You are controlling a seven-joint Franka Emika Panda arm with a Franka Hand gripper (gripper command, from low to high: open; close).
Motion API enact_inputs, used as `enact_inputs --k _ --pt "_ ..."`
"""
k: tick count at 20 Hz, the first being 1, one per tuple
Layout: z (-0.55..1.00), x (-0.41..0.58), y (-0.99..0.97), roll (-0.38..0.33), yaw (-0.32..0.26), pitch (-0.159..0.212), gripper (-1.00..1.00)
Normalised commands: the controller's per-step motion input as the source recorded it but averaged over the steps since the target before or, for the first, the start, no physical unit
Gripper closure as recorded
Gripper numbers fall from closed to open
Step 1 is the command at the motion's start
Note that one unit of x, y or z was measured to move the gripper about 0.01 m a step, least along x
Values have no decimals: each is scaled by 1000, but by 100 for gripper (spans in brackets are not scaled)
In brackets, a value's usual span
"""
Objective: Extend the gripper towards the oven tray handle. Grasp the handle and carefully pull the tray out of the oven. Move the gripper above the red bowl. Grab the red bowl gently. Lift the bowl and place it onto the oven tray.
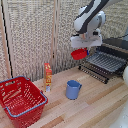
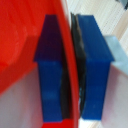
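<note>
Wrist view showed my blue-tipped claw [image 2: 71, 70] pinching the small red bowl's [image 1: 79, 53] rim, held up beside the dark wire tray [image 1: 106, 63].

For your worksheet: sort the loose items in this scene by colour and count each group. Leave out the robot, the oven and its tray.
Red: 2, red bowl in the gripper, basket
Blue: 1, cup
Orange: 1, bottle
Total: 4

Bulky white arm [image 1: 89, 19] with dark joints; the gripper [image 2: 71, 70] has blocky blue fingertips.
</note>
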Motion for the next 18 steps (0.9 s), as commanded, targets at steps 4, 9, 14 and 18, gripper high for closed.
enact_inputs --k 4,9,14,18 --pt "314 118 -902 34 -71 0 100" --pt "273 28 -886 25 -89 0 100" --pt "11 -1 -736 0 -167 0 100" --pt "-159 -114 -714 0 -166 -1 100"
